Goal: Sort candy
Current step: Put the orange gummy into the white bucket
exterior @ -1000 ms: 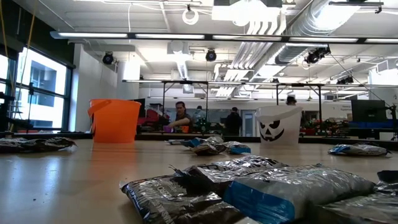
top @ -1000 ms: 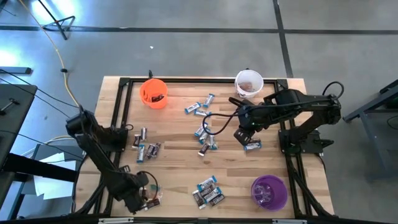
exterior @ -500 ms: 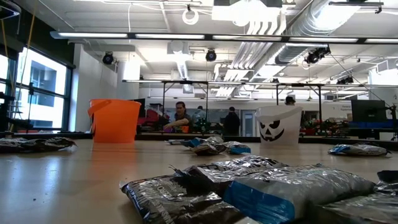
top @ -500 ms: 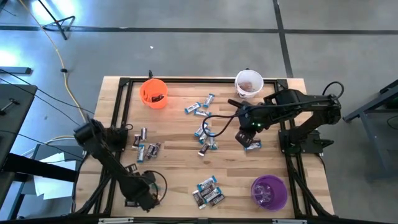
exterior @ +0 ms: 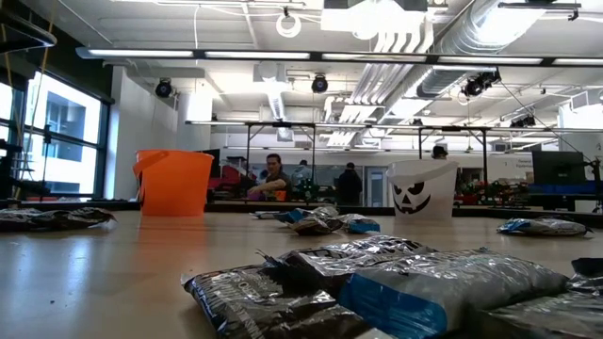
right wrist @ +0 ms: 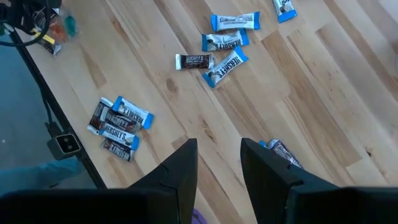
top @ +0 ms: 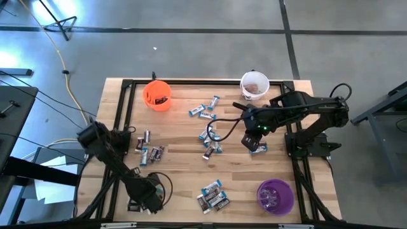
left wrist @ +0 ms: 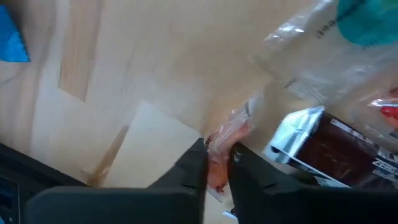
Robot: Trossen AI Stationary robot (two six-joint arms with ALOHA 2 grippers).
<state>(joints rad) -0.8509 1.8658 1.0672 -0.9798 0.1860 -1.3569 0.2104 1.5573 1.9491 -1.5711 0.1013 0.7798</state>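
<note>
Candy [top: 212,196] lies scattered in small clusters across the wooden desk [top: 184,175]: near the front edge, at the middle, toward the back, and by the left side. At the front-left corner the left gripper [top: 151,202] is down on the desk, its jaws pinched on a reddish-pink wrapped piece [left wrist: 217,163], with a dark brown piece [left wrist: 348,149] just beside it. The right gripper [top: 253,141] hovers over a blue-and-white piece [top: 258,149] right of centre, jaws parted and holding nothing.

The likely trouble is the left grip: the body of the piece sits between the jaws, but it could still slip out on the lift, or drag the neighbouring dark piece along. On the right, the piece lies partly under one finger in the wrist view, so a descent might push it aside rather than straddle it.

Three cups stand on the desk: one orange cup [top: 157,95] back-left, one white cup [top: 254,84] back-right, one purple cup [top: 275,196] front-right. Roughly two dozen candies remain loose; an exact count is beyond what shows.
</note>
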